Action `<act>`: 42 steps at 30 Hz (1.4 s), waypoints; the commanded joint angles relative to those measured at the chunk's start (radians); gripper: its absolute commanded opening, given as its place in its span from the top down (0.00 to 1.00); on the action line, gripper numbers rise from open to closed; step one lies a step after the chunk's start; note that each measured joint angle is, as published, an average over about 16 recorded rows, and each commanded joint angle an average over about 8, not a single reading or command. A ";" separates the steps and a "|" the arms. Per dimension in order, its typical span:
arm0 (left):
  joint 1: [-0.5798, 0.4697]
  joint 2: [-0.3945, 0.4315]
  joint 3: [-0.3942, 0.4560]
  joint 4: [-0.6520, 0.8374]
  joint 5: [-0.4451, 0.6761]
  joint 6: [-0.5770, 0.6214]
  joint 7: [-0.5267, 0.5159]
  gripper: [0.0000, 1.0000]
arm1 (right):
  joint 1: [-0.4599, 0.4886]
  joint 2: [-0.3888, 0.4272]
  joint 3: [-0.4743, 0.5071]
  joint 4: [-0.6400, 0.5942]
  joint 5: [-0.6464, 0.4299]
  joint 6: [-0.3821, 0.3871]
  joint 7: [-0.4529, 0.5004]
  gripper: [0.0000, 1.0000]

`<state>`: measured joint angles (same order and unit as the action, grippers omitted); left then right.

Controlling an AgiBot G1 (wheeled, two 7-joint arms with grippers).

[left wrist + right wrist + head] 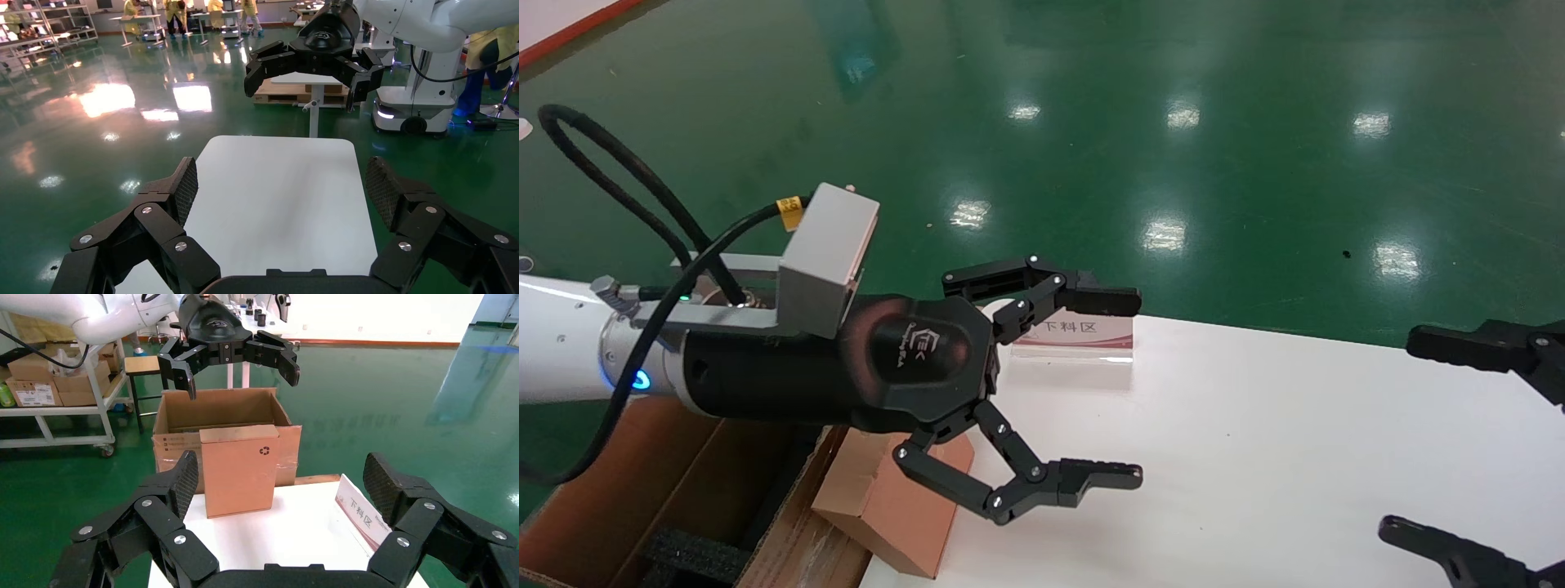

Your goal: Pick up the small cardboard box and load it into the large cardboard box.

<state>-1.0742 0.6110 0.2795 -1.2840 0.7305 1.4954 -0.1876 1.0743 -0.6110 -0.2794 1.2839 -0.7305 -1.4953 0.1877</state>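
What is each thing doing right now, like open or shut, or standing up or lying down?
left gripper: fingers open, holding nothing, above the table's left end.
right gripper: fingers open, empty, at the table's right end.
small cardboard box: closed, standing upright on the white table, beside the carton.
large cardboard box: top open, off the table's left end.
sign: standing upright on the table.

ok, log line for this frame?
small cardboard box: on white table, beside large cardboard box, not grasped | left gripper: open, above box | right gripper: open, across table
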 commanded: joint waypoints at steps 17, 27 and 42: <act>-0.033 -0.035 0.030 -0.029 0.078 -0.011 -0.059 0.00 | 0.000 0.000 0.000 -0.001 0.000 0.000 0.000 0.00; -0.295 -0.047 0.233 -0.061 0.466 0.046 -0.443 0.00 | 0.001 0.000 -0.001 -0.001 0.001 0.000 -0.001 0.00; -0.743 0.021 0.723 -0.071 0.781 0.096 -0.945 0.00 | 0.001 0.001 -0.002 -0.001 0.001 0.000 -0.001 0.00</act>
<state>-1.8080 0.6291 0.9937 -1.3544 1.4820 1.5902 -1.1156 1.0753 -0.6104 -0.2818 1.2829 -0.7292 -1.4949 0.1862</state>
